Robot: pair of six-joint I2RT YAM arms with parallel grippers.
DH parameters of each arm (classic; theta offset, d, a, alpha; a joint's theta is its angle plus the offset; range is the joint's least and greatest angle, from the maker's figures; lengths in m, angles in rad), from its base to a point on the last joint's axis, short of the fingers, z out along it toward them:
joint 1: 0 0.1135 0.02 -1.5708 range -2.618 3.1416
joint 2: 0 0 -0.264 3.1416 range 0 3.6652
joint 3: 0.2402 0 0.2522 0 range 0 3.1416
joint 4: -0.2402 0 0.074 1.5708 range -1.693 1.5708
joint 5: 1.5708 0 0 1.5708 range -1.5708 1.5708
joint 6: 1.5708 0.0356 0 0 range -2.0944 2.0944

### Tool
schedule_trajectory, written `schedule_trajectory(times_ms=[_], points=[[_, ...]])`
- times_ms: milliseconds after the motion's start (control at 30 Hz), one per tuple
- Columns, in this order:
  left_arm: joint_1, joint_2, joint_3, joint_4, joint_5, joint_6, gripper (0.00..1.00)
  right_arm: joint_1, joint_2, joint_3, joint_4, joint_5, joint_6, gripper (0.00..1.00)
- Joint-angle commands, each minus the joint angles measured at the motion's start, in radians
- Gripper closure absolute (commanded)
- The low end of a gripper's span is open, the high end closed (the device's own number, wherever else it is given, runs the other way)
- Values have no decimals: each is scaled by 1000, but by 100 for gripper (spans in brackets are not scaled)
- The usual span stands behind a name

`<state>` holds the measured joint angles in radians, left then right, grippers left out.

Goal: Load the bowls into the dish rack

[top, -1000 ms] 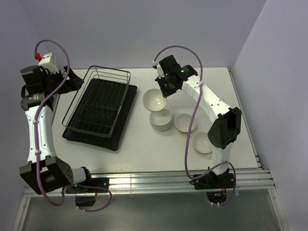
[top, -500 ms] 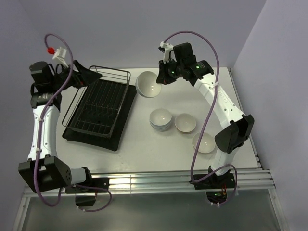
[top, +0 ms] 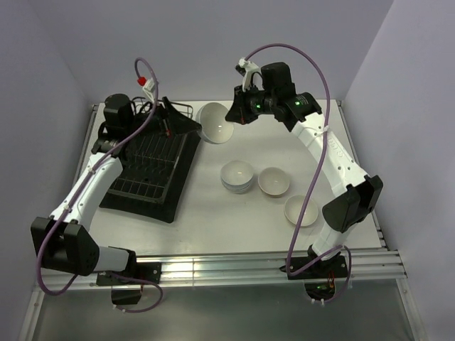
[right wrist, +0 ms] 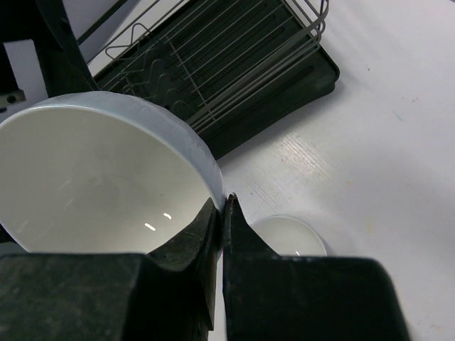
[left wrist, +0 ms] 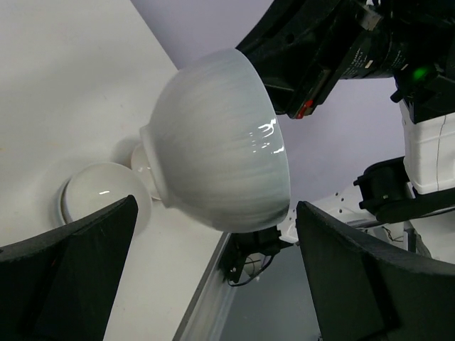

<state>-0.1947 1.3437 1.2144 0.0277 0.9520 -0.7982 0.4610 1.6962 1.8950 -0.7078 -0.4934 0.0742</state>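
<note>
One white bowl (top: 215, 122) hangs tilted in the air at upper centre of the top view, its rim grasped by the clenched right tool (right wrist: 222, 212). The left tool (top: 190, 124), fingers spread wide and released, sits just beside it, at the upper right corner of the dish rack (top: 142, 163). A stack of bowls (top: 237, 175) rests on the worktop (top: 213, 206) below.

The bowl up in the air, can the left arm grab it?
Probably yes. The left tool is open and right beside the held bowl, with nothing between them. The right tool pinches only its rim on the other side.
</note>
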Motion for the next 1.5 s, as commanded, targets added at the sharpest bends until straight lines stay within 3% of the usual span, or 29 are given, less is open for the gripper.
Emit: schedule_trajectory(times_ms=[0, 167, 500, 767, 1067, 1167, 1200, 1300, 1367, 1467], points=[[-52, 12, 2, 69, -44, -38, 0, -2, -43, -3, 99, -45, 27, 100], [-75, 38, 4, 38, -73, -47, 1, -2, -43, -2, 100, -54, 29, 100], [-80, 23, -65, 185, -36, -171, 1, -2, -36, -5, 99, -80, 38, 100], [-84, 26, -55, 219, -39, -191, 13, 1, -32, -4, 94, -88, 36, 100], [-94, 48, -50, 219, -27, -223, 53, 5, -29, -4, 88, -79, 30, 100], [-94, 48, -50, 219, -22, -226, 82, 5, -24, 6, 74, -83, 22, 100], [-94, 51, -47, 215, -21, -225, 100, 7, -15, 12, 65, -91, 15, 100], [-92, 49, -36, 181, -25, -208, 100, 7, 6, 45, 24, -99, 7, 90], [-89, 45, -35, 161, -45, -190, 100, 8, 14, 52, 11, -94, 4, 76], [-80, 40, -32, 135, -74, -174, 100, 7, 16, 49, 13, -82, 7, 63]])
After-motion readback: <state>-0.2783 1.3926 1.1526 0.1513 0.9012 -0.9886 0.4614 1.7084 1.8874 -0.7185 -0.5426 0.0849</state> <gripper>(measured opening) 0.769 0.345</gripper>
